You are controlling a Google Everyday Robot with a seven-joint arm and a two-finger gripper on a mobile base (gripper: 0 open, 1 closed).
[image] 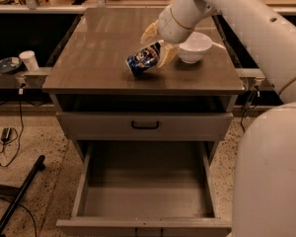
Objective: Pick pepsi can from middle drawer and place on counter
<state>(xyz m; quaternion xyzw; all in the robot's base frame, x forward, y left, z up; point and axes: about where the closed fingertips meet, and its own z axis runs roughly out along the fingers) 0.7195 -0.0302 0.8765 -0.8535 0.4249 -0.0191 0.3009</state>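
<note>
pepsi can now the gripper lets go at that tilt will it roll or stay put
Probably rolls: the gripper lets go of the pepsi can tilted over the counter, so its round side would likely land first. The flat glossy top offers little to stop it. It might bump the white bowl nearby.
</note>
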